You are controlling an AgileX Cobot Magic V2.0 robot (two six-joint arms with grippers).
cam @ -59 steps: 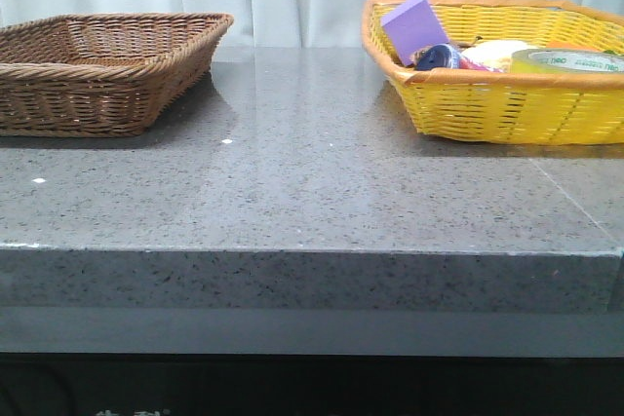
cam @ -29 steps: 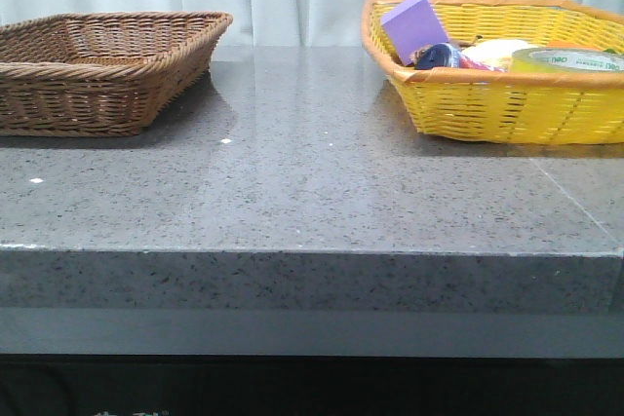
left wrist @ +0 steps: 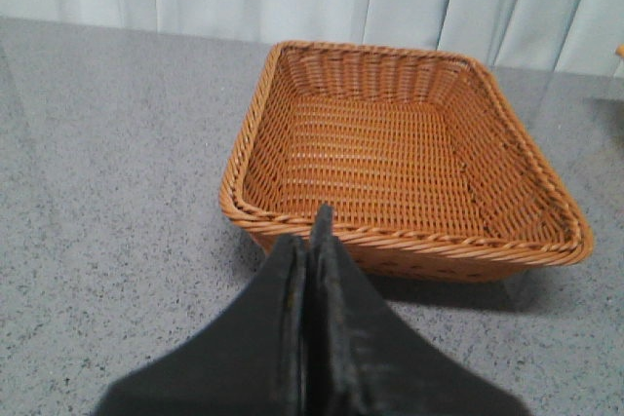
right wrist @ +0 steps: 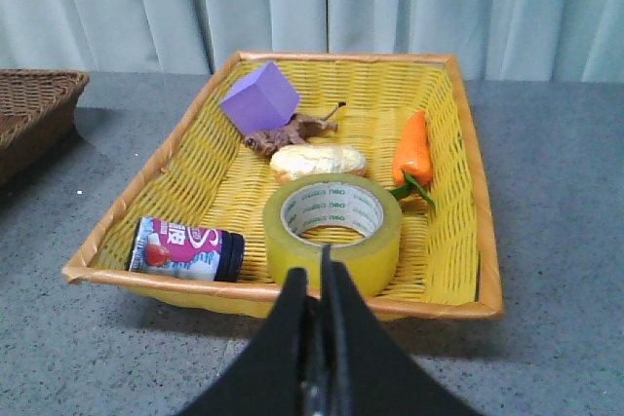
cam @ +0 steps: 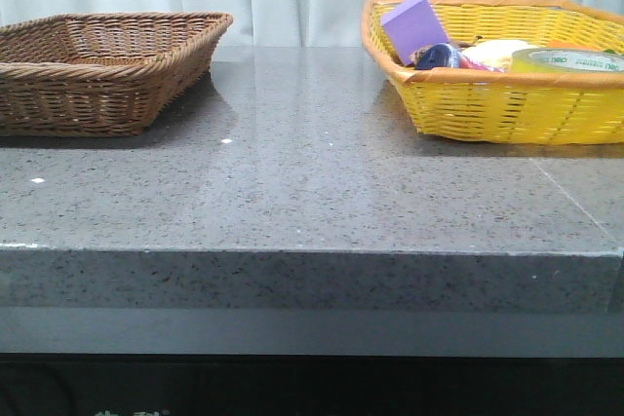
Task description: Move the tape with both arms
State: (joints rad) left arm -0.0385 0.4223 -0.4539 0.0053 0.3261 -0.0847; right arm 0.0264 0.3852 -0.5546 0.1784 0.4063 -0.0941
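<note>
1. Tape [right wrist: 331, 231] lies flat in the yellow basket [right wrist: 468, 241], near its front rim, exactly where it lay 1 second ago; nothing on the table has shifted.
2. Around it sit a purple block [right wrist: 259, 94], a bread roll [right wrist: 317, 160], a carrot [right wrist: 413, 147] and a small can [right wrist: 185, 249]. Bare grey tabletop [cam: 312, 172] separates this basket from the brown wicker basket [left wrist: 400, 158].
3. Right gripper [right wrist: 317, 284] hangs before the tape, fingers pressed together. Left gripper [left wrist: 310, 241], likewise closed, faces the brown basket's near rim.
</note>
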